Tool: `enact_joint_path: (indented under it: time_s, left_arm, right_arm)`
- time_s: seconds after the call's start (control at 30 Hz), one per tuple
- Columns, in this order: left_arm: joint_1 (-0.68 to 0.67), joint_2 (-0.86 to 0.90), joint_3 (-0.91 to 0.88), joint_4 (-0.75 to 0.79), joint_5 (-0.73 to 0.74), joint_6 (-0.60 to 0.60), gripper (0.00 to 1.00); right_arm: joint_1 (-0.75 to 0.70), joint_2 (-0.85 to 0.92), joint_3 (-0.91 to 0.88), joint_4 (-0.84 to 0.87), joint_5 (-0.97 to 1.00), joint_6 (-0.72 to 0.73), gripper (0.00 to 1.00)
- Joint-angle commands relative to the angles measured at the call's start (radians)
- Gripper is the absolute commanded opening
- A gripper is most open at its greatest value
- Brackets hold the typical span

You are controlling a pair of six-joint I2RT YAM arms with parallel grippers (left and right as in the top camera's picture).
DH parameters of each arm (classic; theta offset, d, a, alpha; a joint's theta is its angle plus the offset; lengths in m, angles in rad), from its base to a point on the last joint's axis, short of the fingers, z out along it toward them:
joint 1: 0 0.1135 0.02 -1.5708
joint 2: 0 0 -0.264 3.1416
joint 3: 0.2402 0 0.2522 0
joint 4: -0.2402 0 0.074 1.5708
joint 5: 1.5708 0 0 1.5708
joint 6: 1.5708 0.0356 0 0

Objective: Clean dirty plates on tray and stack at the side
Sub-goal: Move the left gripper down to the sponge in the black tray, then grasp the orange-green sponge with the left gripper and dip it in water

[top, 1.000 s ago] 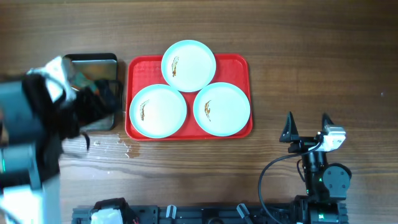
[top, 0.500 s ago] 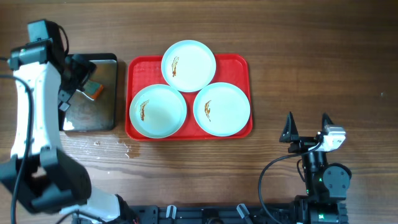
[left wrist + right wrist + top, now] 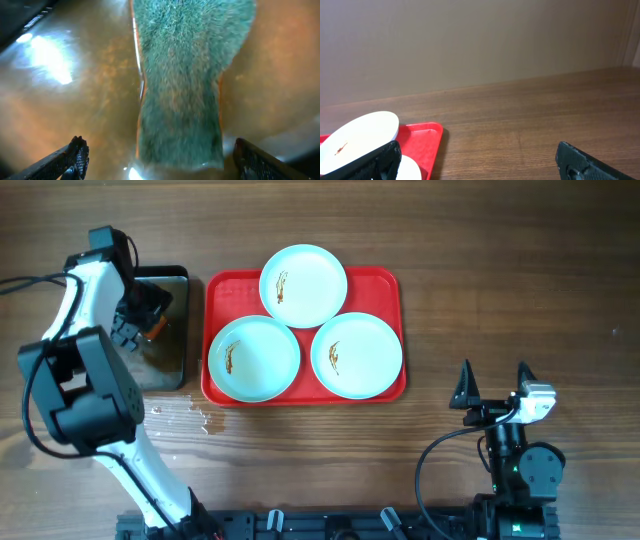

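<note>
**Left pincer spread over the sponge in the pan; plates untouched on the tray**

The left pincer (image 3: pixel 140 320) hangs down into a dark metal pan (image 3: pixel 172 280), its fingers held wide apart. In the left wrist view a sponge (image 3: pixel 185 75), green and rough on top with an orange edge, lies lengthwise between the two fingertips, with a gap on each side. The pan's floor around it shines wet. Water drops (image 3: pixel 180 416) lie on the wooden worktop (image 3: pixel 500 260) just outside the pan, on the arm's base side.

The red tray (image 3: pixel 390 288) lies just beside the pan, on the left pincer's side toward the other arm. It carries the three white plates (image 3: pixel 303 285) (image 3: pixel 254 358) (image 3: pixel 357 355), set in a triangle and close together. Each shows a small brown-orange smear. Nothing lies between the pan and the tray.

The left arm rises from the worktop's near edge, runs along the left side and bends over, with the wrist pointing down.

The right pincer (image 3: pixel 493 385) is also spread, holding nothing. It points level across the worktop from an arm folded over its base. The tray lies ahead of it and off to its left, well apart; its wrist view catches one tray corner and parts of two plates.
</note>
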Motion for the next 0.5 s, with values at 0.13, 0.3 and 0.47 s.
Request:
enact_joint_path:
  time_s: [0.13,0.3,0.47]
  left_arm:
    - [0.009,0.072,0.012,0.097,0.024,0.021,0.87]
    - [0.009,0.095,0.01,0.054,0.073,0.02,0.04]
    - [0.012,0.096,0.01,0.035,0.043,0.021,0.83]
  right_arm:
    - [0.002,-0.004,-0.001,0.003,0.014,-0.012,1.0]
    - [0.002,-0.004,-0.001,0.003,0.014,-0.012,1.0]
    - [0.002,-0.004,-0.001,0.003,0.014,-0.012,1.0]
